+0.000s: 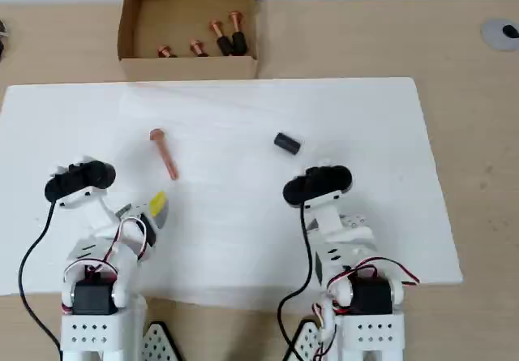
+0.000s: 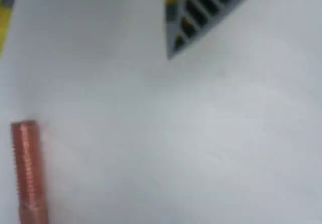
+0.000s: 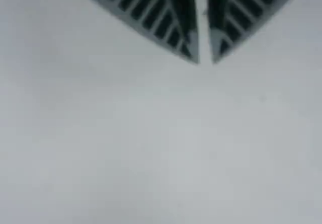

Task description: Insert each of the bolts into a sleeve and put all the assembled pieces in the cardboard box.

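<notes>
1. A loose copper bolt (image 1: 165,153) lay flat on the white sheet (image 1: 243,239), its head toward the cardboard box (image 1: 188,69) and its shank slanting back toward the arms. The left wrist view showed its threaded end (image 2: 28,173).
2. A black sleeve (image 1: 286,143) lay on its side on the same sheet, well apart from the bolt and with nothing in it.
3. The cardboard box stood open-topped on the table (image 1: 474,134), just beyond the sheet's far edge. Four assembled pieces (image 1: 220,38) lay inside, in a row rising from the near wall toward the right-hand side.
4. The left gripper (image 2: 85,43) hung low over the sheet near the bolt's threaded end and did not touch it. Its fingers (image 2: 201,7) were spread wide and held nothing.
5. The right gripper (image 3: 204,58) hung over bare sheet. Its fingers were drawn almost together, with a thin slit between the tips, and gripped nothing.
6. A grey round disc (image 1: 499,33) sat on the wooden table at the far right corner, well clear of the sheet.
</notes>
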Robot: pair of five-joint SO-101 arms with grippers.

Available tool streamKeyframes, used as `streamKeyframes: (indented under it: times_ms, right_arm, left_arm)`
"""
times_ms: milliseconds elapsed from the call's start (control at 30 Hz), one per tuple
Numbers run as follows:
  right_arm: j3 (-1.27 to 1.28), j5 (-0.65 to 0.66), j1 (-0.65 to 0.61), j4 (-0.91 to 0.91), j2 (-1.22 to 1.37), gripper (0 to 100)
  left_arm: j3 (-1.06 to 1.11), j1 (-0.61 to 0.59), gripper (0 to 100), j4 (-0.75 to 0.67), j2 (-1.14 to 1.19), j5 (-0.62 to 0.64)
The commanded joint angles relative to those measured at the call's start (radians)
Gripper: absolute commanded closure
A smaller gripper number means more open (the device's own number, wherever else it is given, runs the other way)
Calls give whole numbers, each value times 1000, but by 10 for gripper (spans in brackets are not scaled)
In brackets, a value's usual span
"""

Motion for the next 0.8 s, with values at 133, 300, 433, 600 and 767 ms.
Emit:
streamKeyframes:
  times_ms: [133,300,433,600,767]
  right_arm:
    - [2,2,-19,-15,-111,986]
    - [2,8,-21,-18,-111,984]
    - [5,5,-18,-31,-111,985]
    - [5,51,-12,-54,-111,983]
    - [-31,141,-12,-40,-104,933]
  left_arm:
    - [-5,5,770,-18,-7,8]
    - [-5,5,770,-18,-7,8]
    - [-5,5,770,-18,-7,8]
    - [-5,5,770,-18,-7,8]
    - [-5,14,770,-18,-7,3]
